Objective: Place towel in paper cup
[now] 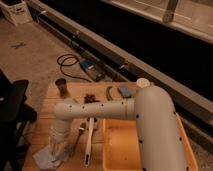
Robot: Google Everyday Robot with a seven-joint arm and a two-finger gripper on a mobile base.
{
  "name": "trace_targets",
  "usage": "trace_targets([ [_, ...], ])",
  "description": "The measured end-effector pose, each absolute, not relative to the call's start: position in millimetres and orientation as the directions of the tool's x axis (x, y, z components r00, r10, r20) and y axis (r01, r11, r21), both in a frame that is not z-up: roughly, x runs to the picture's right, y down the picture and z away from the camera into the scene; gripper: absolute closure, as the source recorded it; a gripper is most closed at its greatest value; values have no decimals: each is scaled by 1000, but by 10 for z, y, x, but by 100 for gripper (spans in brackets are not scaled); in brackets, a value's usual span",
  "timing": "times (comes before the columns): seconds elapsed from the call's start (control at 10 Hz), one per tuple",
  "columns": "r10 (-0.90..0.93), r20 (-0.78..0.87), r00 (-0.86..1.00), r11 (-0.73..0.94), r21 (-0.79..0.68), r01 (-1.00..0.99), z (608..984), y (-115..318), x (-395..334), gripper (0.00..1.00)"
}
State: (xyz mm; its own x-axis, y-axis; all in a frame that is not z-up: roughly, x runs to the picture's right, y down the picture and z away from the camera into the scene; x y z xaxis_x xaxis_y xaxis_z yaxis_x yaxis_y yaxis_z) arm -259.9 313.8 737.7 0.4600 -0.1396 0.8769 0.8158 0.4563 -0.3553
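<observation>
Gripper: the gripper (58,149) slants down at the front-left corner of the wooden table (44,122), right on top of the towel.
Grip: whether it is spread or clamped on the cloth cannot be told; the wrist hides the tips.
Towel: the towel (44,159), pale and bluish, lies crumpled on the table beneath the gripper. It spreads out to the gripper's left, close to the table's left and near edges.
Paper cup: the paper cup (61,88) stands upright near the table's far-left corner, well apart from the towel and just inside the left edge.
Arm: the white arm (150,120) comes in from the lower right, crosses the table above the middle, and bends down at an elbow between cup and towel.
Open room: a bare strip of wood runs along the left side from the towel up to the cup.
Right of the gripper: a white spatula (88,142) and a thinner utensil (76,139) lie lengthwise just beside it.
Further right: a yellow bin (120,150) fills the table's near-right part, its left wall near the spatula.
Far edge: small items lie in a row along it, a reddish-brown clump (90,98), a green piece (109,92) and a blue-grey block (125,91).
Left of the table: a black chair (12,107) stands close to the edge.
Floor beyond: a coiled cable (67,62).
</observation>
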Motion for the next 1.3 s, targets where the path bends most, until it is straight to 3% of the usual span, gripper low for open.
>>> trace_targets([
  [0.1,-144,880,453,457,-347,819,7367,3138,-2614,88],
  [0.3,-148,883,446,459,-338,822,7357,3150,-2637,100],
  [0.6,-201,875,441,481,-304,822,7171,2967,-2672,100],
  [1.0,-316,826,467,511,-266,817,6762,2359,-2606,100],
  [1.3,-349,767,538,568,-284,773,6815,1914,-2194,100],
])
